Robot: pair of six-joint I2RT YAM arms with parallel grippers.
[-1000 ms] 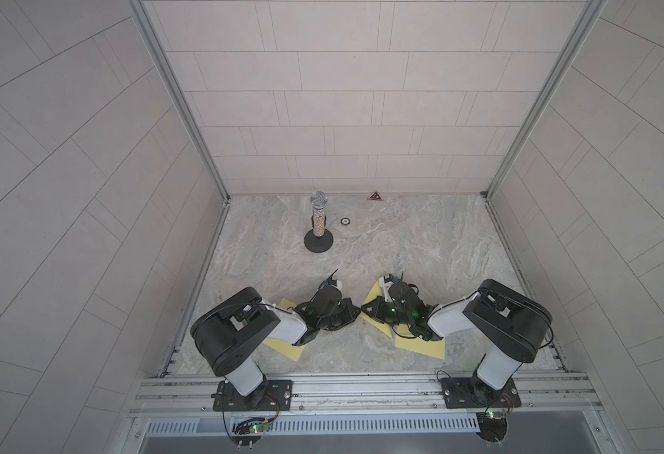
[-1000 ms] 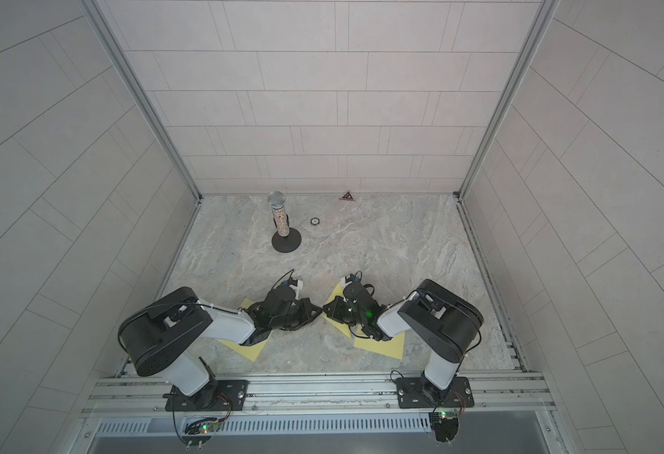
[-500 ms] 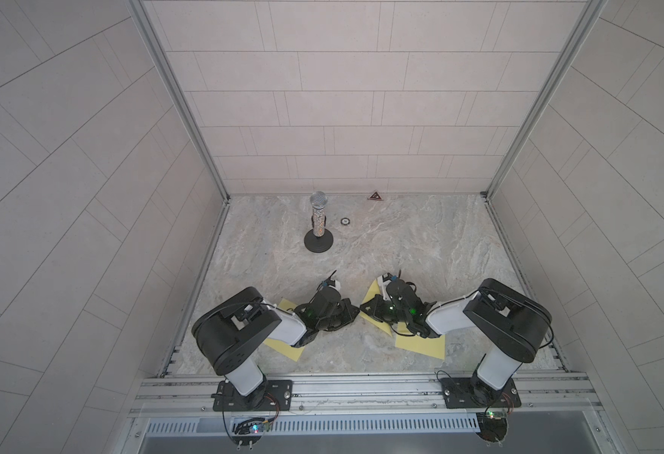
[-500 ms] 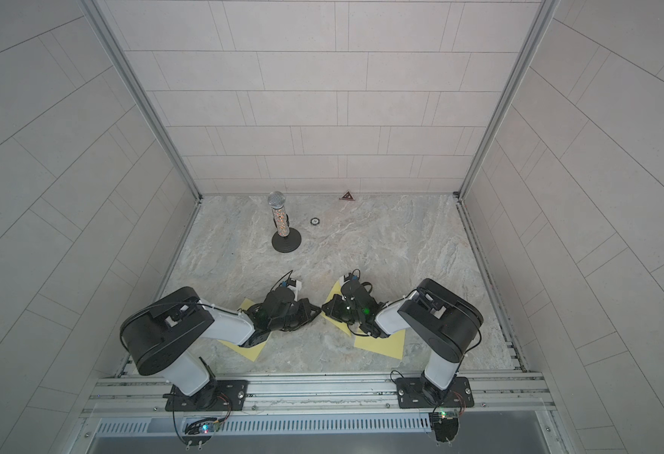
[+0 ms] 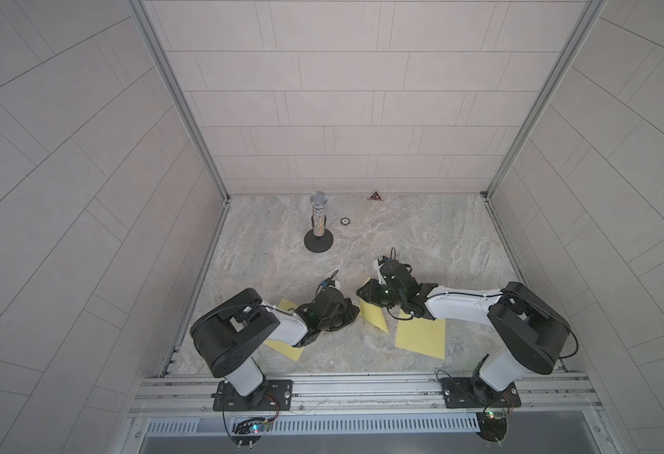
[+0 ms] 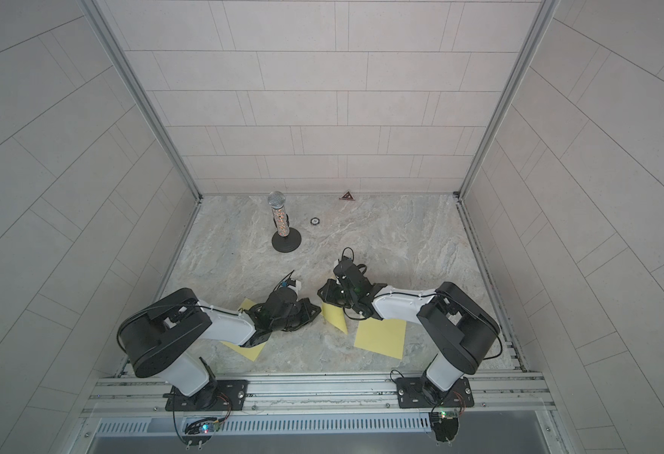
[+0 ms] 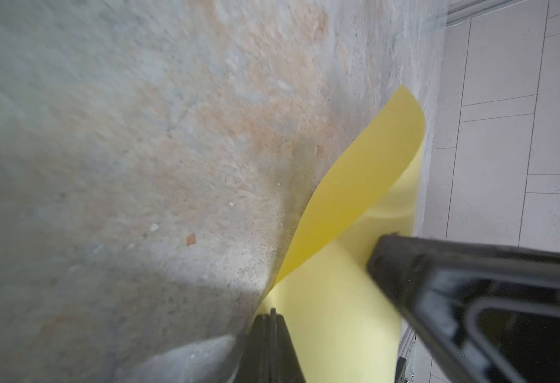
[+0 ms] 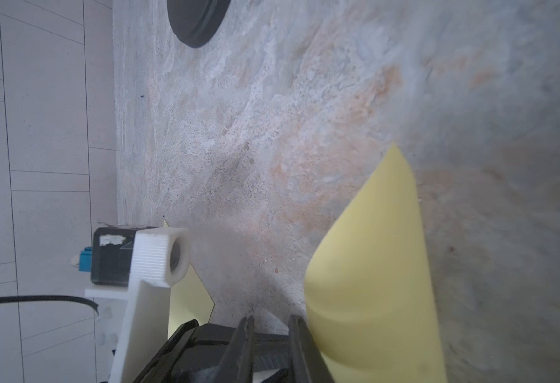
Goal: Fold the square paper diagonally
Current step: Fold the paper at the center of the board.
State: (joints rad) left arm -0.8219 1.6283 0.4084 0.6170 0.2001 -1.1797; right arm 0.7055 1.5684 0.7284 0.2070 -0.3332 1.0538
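While the left gripper (image 7: 270,315) clamps a curled yellow paper (image 7: 355,199), the right gripper (image 8: 271,318) stands slightly parted, empty, the same yellow sheet (image 8: 371,265) just beside it.

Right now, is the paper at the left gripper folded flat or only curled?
Only curled: in the left wrist view the yellow paper bows up off the table at the left gripper, uncreased.

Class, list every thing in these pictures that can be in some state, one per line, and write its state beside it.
Right paper: flat.
Middle paper: curled up, no crease seen.
Left paper: flat, partly hidden; folded or not, cannot tell.
Left gripper: shut on the middle paper's edge.
Right gripper: open, empty, beside the curl.
Microphone: upright.
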